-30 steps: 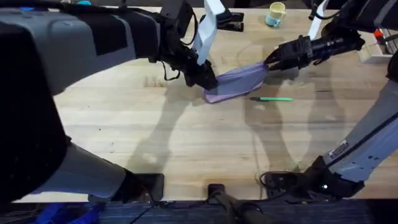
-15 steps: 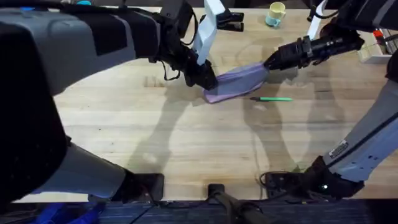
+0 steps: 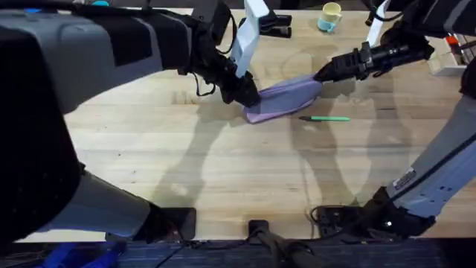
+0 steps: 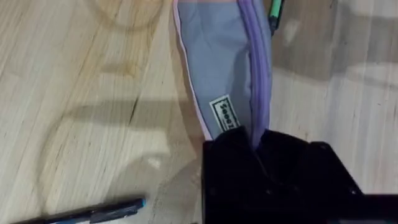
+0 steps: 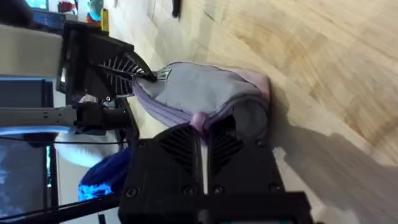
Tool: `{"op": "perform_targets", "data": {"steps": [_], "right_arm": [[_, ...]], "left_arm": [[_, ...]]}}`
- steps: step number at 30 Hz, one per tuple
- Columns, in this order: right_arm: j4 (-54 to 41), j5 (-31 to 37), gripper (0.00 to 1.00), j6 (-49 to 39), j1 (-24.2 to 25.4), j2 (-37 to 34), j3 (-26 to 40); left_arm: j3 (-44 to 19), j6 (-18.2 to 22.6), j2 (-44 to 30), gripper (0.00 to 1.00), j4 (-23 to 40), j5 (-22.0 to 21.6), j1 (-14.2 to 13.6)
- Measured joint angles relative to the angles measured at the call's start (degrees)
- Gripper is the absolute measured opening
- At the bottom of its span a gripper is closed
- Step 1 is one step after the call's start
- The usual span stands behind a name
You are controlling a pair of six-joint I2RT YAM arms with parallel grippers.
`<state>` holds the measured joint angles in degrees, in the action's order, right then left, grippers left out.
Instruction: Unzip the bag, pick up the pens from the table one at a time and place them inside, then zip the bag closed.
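The lavender bag [image 3: 282, 99] lies stretched between both grippers in the middle of the table [image 3: 223, 171]. My left gripper [image 3: 250, 97] is shut on its left end; in the left wrist view the black fingers [image 4: 249, 155] pinch the bag [image 4: 224, 68] at the zipper line. My right gripper [image 3: 320, 74] is shut on the right end, where a small pinkish bit of the bag [image 5: 199, 87] sits between the fingers [image 5: 186, 143]. A green pen [image 3: 325, 117] lies just in front of the bag. A dark pen [image 4: 81, 213] lies on the wood near the left gripper.
At the far edge stand a pale mug [image 3: 329, 16] and a black stapler [image 3: 274, 28]. A white box [image 3: 448, 65] sits at the far right. The left arm looms large and dark over the table's left side. Bare wood extends in front of the bag.
The right gripper has just closed on the bag's right end. The left gripper and the green pen stay where they were.
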<state>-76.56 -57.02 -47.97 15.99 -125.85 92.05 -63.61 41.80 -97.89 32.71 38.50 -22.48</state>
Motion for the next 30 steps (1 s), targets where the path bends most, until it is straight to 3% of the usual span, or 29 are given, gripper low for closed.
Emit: {"op": "perform_targets", "data": {"steps": [3, 4, 9, 19, 30], "right_arm": [[-1.5, 0.1, 0.032, -0.8, 0.0, 0.0, 0.0], [-8.0, 1.6, 0.032, -6.9, 0.3, 0.0, 3.0], [-10.4, 6.0, 0.033, -11.0, -0.7, 0.2, 7.6], [-7.8, 20.9, 0.032, -13.0, -8.5, 7.4, 11.5], [-3.9, 27.9, 0.032, -13.1, -17.3, 8.2, 13.1]], "left_arm": [[0.0, 0.0, 0.0, 0.043, 0.1, 0.0, 0.0], [0.0, 0.0, 0.0, 0.043, 0.1, 0.0, 0.0], [0.0, 0.0, 0.0, 0.043, -0.1, 0.1, 0.0], [0.0, 0.0, 0.0, 0.043, 0.1, 0.0, -0.1], [0.0, 0.0, 0.0, 0.043, 0.7, -0.3, 0.0]]}}
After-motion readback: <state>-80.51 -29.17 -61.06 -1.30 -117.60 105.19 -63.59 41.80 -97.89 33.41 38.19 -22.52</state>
